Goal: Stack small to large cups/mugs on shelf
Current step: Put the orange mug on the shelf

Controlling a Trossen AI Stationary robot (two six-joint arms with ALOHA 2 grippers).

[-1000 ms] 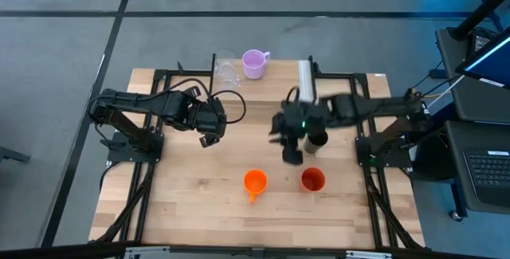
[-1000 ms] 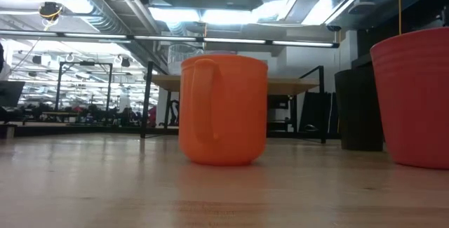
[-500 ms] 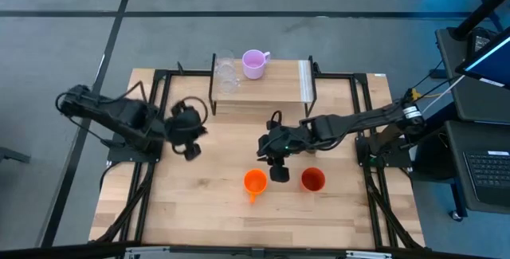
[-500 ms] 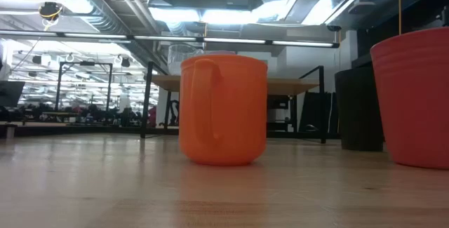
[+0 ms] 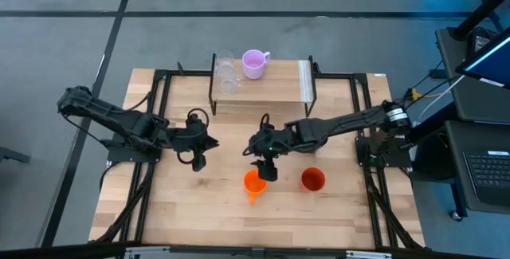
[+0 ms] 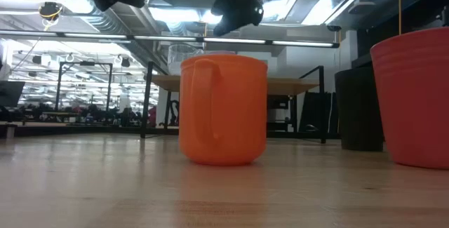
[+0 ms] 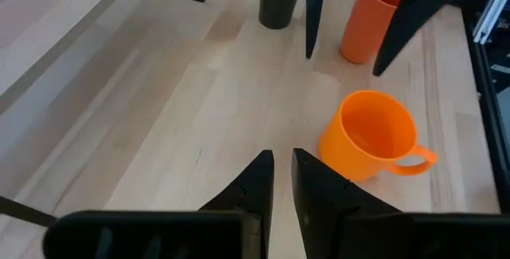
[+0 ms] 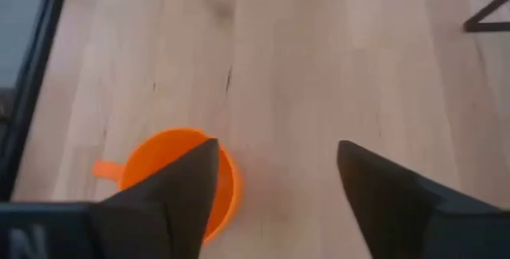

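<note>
High view showed my right gripper point(image 5: 265, 168), fingers spread and empty, had swung from the shelf point(image 5: 263, 90) to hover over the orange handled mug point(image 5: 254, 182), my next pick; left gripper point(image 5: 198, 160) nearly shut.

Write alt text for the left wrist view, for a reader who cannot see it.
An orange handled mug stands upright on the wooden tabletop, just beyond the left gripper with its dark fingers nearly closed. Farther off stand a black cup and an orange-red cup.
</note>
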